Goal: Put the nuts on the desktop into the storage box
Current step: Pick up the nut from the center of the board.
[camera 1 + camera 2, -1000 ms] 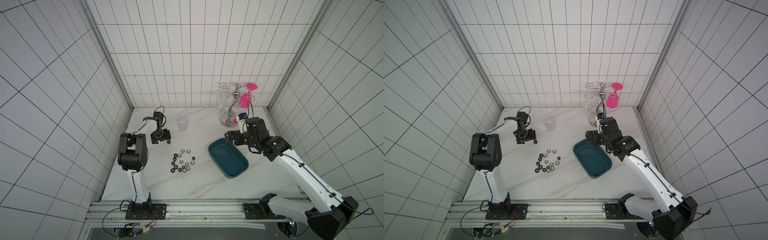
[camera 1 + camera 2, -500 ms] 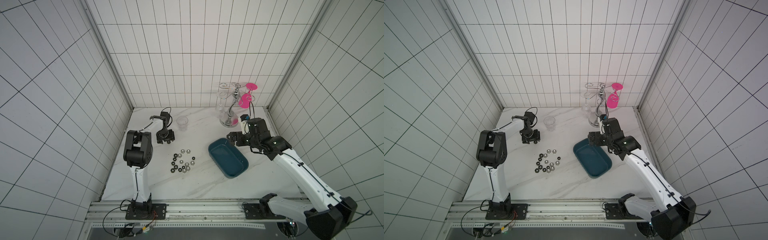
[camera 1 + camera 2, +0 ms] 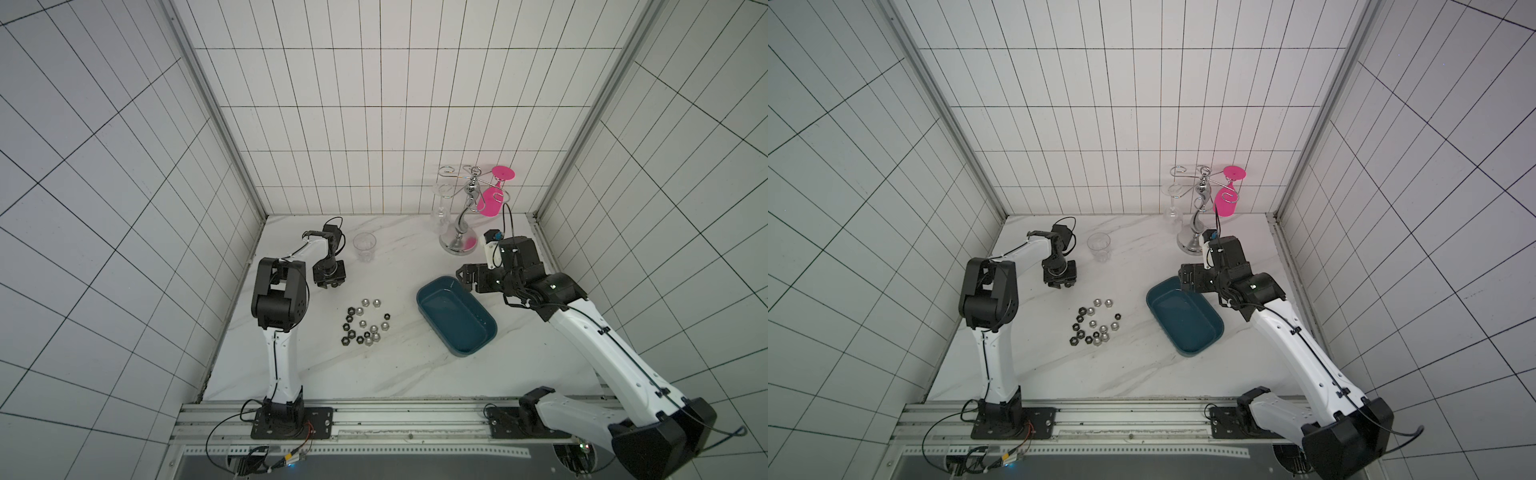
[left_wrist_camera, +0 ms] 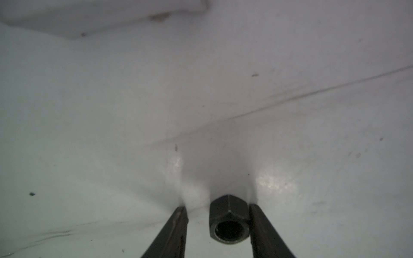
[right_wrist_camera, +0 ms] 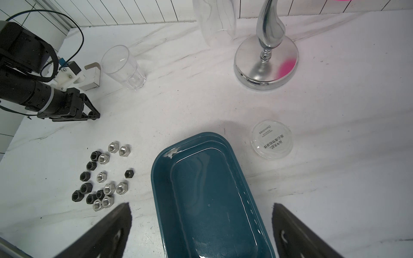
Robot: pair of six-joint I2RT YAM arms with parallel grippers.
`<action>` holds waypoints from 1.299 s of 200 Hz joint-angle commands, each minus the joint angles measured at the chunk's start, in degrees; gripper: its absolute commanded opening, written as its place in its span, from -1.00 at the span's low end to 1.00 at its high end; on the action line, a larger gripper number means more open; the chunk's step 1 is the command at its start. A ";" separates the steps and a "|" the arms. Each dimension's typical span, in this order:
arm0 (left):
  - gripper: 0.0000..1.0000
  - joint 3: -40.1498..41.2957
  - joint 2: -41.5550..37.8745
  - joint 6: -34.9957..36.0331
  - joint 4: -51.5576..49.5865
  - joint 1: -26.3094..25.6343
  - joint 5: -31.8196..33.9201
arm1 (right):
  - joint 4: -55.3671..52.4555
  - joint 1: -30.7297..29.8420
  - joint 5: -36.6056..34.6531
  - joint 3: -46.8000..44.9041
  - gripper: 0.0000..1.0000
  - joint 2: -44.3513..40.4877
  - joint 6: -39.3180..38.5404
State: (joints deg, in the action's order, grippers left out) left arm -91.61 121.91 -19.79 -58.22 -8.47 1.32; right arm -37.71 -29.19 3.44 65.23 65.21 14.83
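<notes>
While the left gripper has narrow fingers flanking a black nut on the desktop, not quite pinching I think, next is squeeze-and-carry to the storage box, right gripper gaping above it.

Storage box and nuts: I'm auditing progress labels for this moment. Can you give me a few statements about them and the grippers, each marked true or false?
1. The storage box is empty. True.
2. The right gripper is shut. False: its fingers stand wide apart.
3. A black nut lies between the left gripper's fingers. True.
4. The loose nuts on the desktop are all silver. False: black and silver ones are mixed.
5. The clear cup lies on its side. False: it stands upright.
</notes>
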 commanded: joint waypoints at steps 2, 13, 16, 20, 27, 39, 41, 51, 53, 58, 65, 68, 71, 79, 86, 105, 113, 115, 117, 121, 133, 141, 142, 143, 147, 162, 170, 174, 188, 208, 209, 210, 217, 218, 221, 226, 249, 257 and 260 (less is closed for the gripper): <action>-0.23 -1.64 0.61 0.10 -0.41 -0.13 0.74 | -1.42 0.95 0.16 -0.31 0.98 -1.32 -0.84; -0.30 -1.69 0.59 0.18 -0.48 -0.06 1.02 | -1.48 1.03 0.17 -0.24 0.98 -1.31 -0.86; -0.33 -1.77 0.61 0.23 -0.56 -0.10 1.10 | -1.56 1.06 0.21 -0.18 0.98 -1.31 -0.86; -0.38 -1.89 0.68 0.36 -0.65 -0.09 1.14 | -1.57 1.10 0.24 -0.14 0.99 -1.36 -0.86; -0.46 -2.13 0.70 0.45 -0.95 -0.18 1.12 | -1.66 1.11 0.33 -0.03 0.98 -1.40 -0.86; -0.56 -2.49 0.42 0.72 -1.50 -0.41 1.14 | -1.66 1.23 0.43 0.13 0.99 -1.58 -0.91; -0.56 -2.58 0.37 0.78 -1.58 -0.47 1.20 | -1.66 1.22 0.42 0.15 0.99 -1.62 -0.94; -0.57 -2.85 -0.26 0.89 -1.88 -0.88 1.33 | -1.61 1.19 0.35 0.22 0.99 -1.80 -1.01; -0.58 -2.91 -0.40 0.89 -1.94 -0.96 1.32 | -1.65 1.21 0.30 0.22 0.98 -1.83 -1.03; -0.60 -3.15 -0.80 0.82 -2.19 -1.17 1.27 | -1.73 1.22 0.25 0.37 0.98 -1.84 -1.03; -0.65 -3.68 -1.28 0.72 -2.81 -1.58 0.91 | -1.83 1.24 0.27 0.61 0.98 -1.84 -1.03; -0.66 -3.96 -1.56 0.66 -3.09 -1.88 0.69 | -1.78 1.24 0.26 0.62 0.98 -1.84 -1.03; -0.68 -4.18 -1.87 0.60 -3.24 -2.22 0.56 | -1.83 1.22 0.35 0.74 0.99 -1.92 -1.03; -0.74 -5.09 -2.66 0.46 -3.97 -3.45 0.44 | -1.92 1.21 0.34 0.98 0.98 -2.01 -1.03; -0.75 -5.98 -3.47 0.38 -4.72 -4.84 0.43 | -1.97 1.21 0.27 1.19 0.99 -2.19 -1.03; -0.76 -9.22 -5.05 -0.32 -7.08 -9.32 -0.96 | -2.51 1.26 -0.59 2.13 0.98 -2.83 -0.86; -0.75 -10.61 -5.59 -0.95 -7.74 -11.40 -2.24 | -2.79 1.32 -1.17 2.40 0.98 -3.19 -0.78; -0.75 -10.98 -5.73 -1.08 -7.89 -11.94 -2.67 | -2.93 1.30 -1.38 2.48 0.98 -3.30 -0.77; -0.75 -11.31 -5.85 -1.18 -7.99 -12.48 -3.00 | -3.03 1.30 -1.59 2.52 0.98 -3.39 -0.77; -0.75 -11.94 -6.02 -1.44 -8.05 -13.67 -3.70 | -3.29 1.39 -2.02 2.59 0.98 -3.61 -0.77; -0.75 -14.29 -6.24 -2.20 -8.85 -17.49 -4.65 | -4.06 1.60 -3.45 2.65 0.98 -4.31 -0.77; -0.76 -16.05 -6.08 -2.86 -9.34 -20.14 -5.08 | -4.74 1.91 -4.23 2.54 0.99 -4.75 -0.77; -0.76 -16.31 -6.03 -2.96 -9.36 -20.38 -5.18 | -5.13 1.97 -4.32 2.58 0.98 -4.84 -0.77; -0.76 -16.53 -5.96 -3.01 -9.41 -20.81 -5.32 | -5.37 2.00 -4.41 2.60 0.98 -4.88 -0.77; -0.76 -17.49 -5.75 -3.20 -9.58 -22.11 -5.68 | -5.86 2.23 -4.68 2.50 0.98 -5.10 -0.70; -0.75 -21.34 -4.18 -4.34 -10.24 -26.72 -7.10 | -6.89 3.23 -5.37 2.09 0.98 -5.75 -0.60; -0.75 -23.70 -3.00 -4.64 -10.87 -28.91 -7.63 | -7.53 3.89 -5.68 2.03 0.98 -5.97 -0.42; -0.75 -24.97 -2.32 -4.96 -11.19 -30.00 -7.61 | -7.85 4.29 -5.79 2.00 0.98 -6.05 -0.33; -0.75 -28.53 -0.08 -5.45 -11.63 -33.25 -8.54 | -8.96 5.55 -6.40 1.99 0.98 -6.36 0.25; -0.75 -32.71 3.51 -6.01 -12.46 -36.86 -8.57 | -10.04 7.45 -6.52 1.62 0.98 -7.15 0.80; -0.74 -32.86 3.65 -6.07 -12.54 -36.96 -8.50 | -10.07 7.55 -6.52 1.59 0.98 -7.17 0.81; -0.74 -33.11 3.89 -6.10 -12.63 -37.10 -8.43 | -10.08 7.65 -6.47 1.62 0.98 -7.19 0.86; -0.74 -34.35 5.06 -6.55 -13.24 -37.77 -7.90 | -10.35 8.27 -6.06 1.52 0.98 -7.54 0.91; -0.74 -34.52 5.25 -6.56 -13.28 -37.90 -7.82 | -10.40 8.36 -5.98 1.42 0.98 -7.55 0.91; -0.74 -34.85 5.69 -6.62 -13.40 -38.13 -7.68 | -10.49 8.51 -5.69 1.35 0.99 -7.75 0.90; -0.74 -35.22 6.41 -6.71 -13.50 -38.56 -7.54 | -10.61 8.89 -5.28 1.25 0.98 -8.00 0.84; -0.73 -36.27 9.13 -6.84 -13.85 -39.93 -6.34 | -11.15 9.81 -4.32 0.43 0.98 -9.11 0.73; -0.71 -36.27 9.87 -7.10 -13.85 -40.17 -5.70 | -11.24 10.01 -4.23 0.09 0.99 -9.45 0.73; -0.71 -36.28 10.17 -7.19 -13.85 -40.20 -5.53 | -11.32 10.03 -4.23 0.00 0.98 -9.55 0.68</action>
State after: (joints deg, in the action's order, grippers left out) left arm -126.58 129.58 -26.00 -70.52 -48.25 -6.13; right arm -47.16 -20.16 -1.23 65.34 57.28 15.14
